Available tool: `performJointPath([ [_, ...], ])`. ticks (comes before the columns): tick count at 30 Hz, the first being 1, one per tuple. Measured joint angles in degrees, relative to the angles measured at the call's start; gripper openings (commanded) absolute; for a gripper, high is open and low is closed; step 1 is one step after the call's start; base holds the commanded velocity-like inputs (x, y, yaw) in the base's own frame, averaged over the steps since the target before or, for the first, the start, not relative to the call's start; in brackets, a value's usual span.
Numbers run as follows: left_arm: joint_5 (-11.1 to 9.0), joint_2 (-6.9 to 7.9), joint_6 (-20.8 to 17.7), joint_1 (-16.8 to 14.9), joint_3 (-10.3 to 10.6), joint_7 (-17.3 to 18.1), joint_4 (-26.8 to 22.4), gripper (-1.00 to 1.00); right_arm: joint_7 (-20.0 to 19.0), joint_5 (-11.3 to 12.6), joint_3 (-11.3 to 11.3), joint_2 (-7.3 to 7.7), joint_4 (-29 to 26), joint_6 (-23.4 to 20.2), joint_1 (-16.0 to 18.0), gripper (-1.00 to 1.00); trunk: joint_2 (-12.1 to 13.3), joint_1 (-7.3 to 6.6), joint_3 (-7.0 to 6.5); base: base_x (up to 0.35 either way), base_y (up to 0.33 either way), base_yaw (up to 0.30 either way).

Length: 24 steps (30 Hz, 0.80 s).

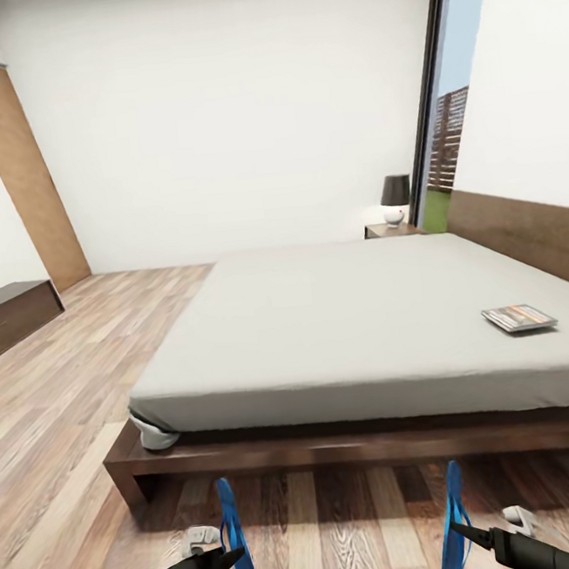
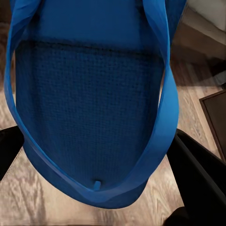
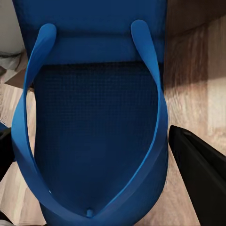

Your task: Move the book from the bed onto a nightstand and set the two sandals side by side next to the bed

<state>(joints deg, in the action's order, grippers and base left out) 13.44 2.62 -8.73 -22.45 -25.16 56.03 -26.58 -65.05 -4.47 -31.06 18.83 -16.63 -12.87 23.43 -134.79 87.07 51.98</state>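
Two bright blue sandals hang on edge above the wood floor in front of the bed (image 1: 359,329). My left gripper (image 1: 233,557) is shut on the left sandal (image 1: 234,535), which looms close in the left wrist view (image 2: 94,108) between the dark fingers (image 2: 197,179). My right gripper (image 1: 458,531) is shut on the right sandal (image 1: 451,521), seen close up in the right wrist view (image 3: 94,122). The book (image 1: 519,318) lies flat on the pale mattress near its right side. A nightstand (image 1: 390,229) with a black-shaded lamp (image 1: 395,198) stands beyond the bed's far corner.
A low dark cabinet (image 1: 12,317) sits by the left wall near a wooden door panel (image 1: 23,172). A tall black-framed window (image 1: 450,109) is at the right. The bed's dark frame (image 1: 336,445) runs across just ahead of both grippers. Open plank floor (image 1: 75,376) lies left of the bed.
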Motion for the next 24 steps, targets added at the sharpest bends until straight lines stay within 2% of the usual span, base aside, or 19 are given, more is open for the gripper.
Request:
performJointPath([
  [8,-0.05,0.00,0.00,-0.01,-0.01,0.02,0.00,-1.00,-0.03,0.00,0.00,0.00,0.00,0.00,0.00,-1.00,0.00,0.00,0.00,0.000,0.000,0.273],
  [24,-0.05,0.01,0.00,-0.01,-0.02,0.01,0.02,-1.00,-0.03,0.08,-0.09,0.01,-0.02,0.01,-0.01,-1.00,0.00,0.00,0.00,0.000,0.000,0.012],
])
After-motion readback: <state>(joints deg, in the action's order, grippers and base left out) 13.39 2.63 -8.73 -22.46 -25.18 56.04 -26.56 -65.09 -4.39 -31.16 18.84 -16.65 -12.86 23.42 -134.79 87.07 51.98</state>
